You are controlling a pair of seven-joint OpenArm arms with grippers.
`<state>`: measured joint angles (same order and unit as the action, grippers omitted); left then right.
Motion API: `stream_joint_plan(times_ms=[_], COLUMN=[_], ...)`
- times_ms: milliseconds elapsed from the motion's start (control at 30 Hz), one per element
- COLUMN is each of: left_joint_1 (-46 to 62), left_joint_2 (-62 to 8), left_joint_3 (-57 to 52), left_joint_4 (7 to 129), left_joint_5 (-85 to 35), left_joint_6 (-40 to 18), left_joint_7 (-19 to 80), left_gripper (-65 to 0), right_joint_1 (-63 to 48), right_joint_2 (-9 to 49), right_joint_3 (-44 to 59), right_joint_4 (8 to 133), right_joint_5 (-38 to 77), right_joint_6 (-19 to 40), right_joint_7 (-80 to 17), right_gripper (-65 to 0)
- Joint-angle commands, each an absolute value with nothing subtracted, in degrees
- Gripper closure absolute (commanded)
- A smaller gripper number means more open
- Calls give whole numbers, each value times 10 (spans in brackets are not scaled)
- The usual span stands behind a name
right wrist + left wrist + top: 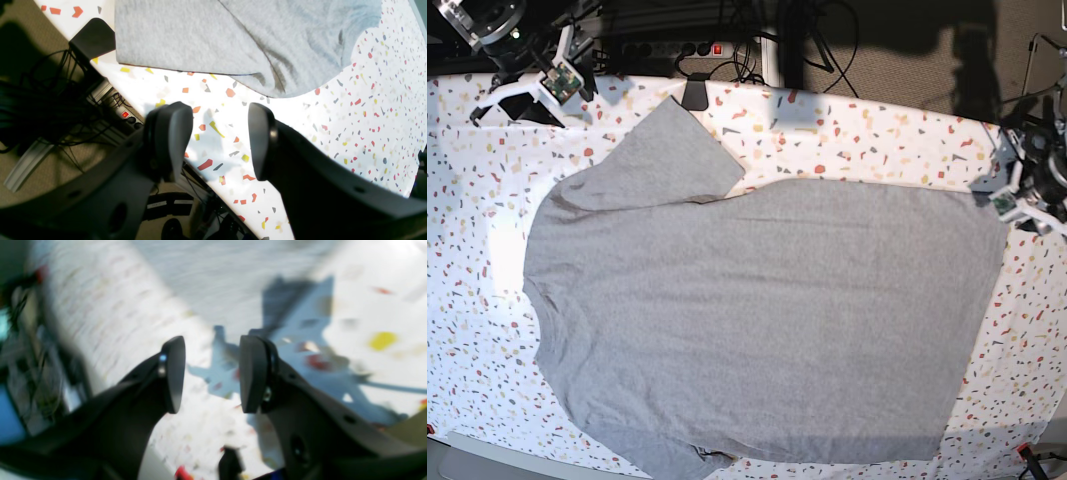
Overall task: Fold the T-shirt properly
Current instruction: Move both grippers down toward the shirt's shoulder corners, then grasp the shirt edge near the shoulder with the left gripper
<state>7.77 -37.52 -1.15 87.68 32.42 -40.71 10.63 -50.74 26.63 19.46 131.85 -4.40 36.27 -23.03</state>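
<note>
T-shirt (pixel 767 310) spread flat, plain side up, filling the speckled surface (pixel 467 300). Left gripper (pixel 211 373) and right gripper (pixel 220 140): jaws spread, empty. Cables (pixel 727 25) upper centre of base view.

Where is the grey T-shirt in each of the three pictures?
Left wrist view: blurred; a pale grey band at the top may be the T-shirt, but I cannot be sure.
Right wrist view: across the top, its sleeve hanging toward the middle.
Base view: spread flat, plain side up, filling the middle.
Shared landmark: the white table with coloured speckles, also at right in the right wrist view.
</note>
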Motion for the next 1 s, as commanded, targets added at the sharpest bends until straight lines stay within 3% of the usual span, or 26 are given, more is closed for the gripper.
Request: stream_joint_plan(times_ms=[0, 267, 500, 767, 967], left_joint_1=[66, 22, -30, -32, -32], left_joint_2=[-392, -402, -401, -394, -389], left_joint_3=[4, 97, 114, 114, 114], left_joint_4=[880, 866, 766, 726, 726], left_joint_5=[328, 328, 328, 328, 330], left_joint_6=[-400, -400, -400, -400, -400], left_joint_7=[108, 123, 123, 124, 126], left_gripper=[-251, -249, -249, -84, -81], right_joint_1=[-511, -511, -511, -511, -511], right_joint_2=[271, 271, 272, 272, 272], right_joint_3=[199, 199, 199, 199, 199], right_joint_4=[1329, 1329, 1329, 1329, 1329], right_joint_5=[-43, -43, -43, -43, -43], right_joint_6=[359, 359, 359, 359, 359], right_joint_7=[-222, -245, -259, -260, -260], right_gripper=[-312, -312, -312, -312, -312])
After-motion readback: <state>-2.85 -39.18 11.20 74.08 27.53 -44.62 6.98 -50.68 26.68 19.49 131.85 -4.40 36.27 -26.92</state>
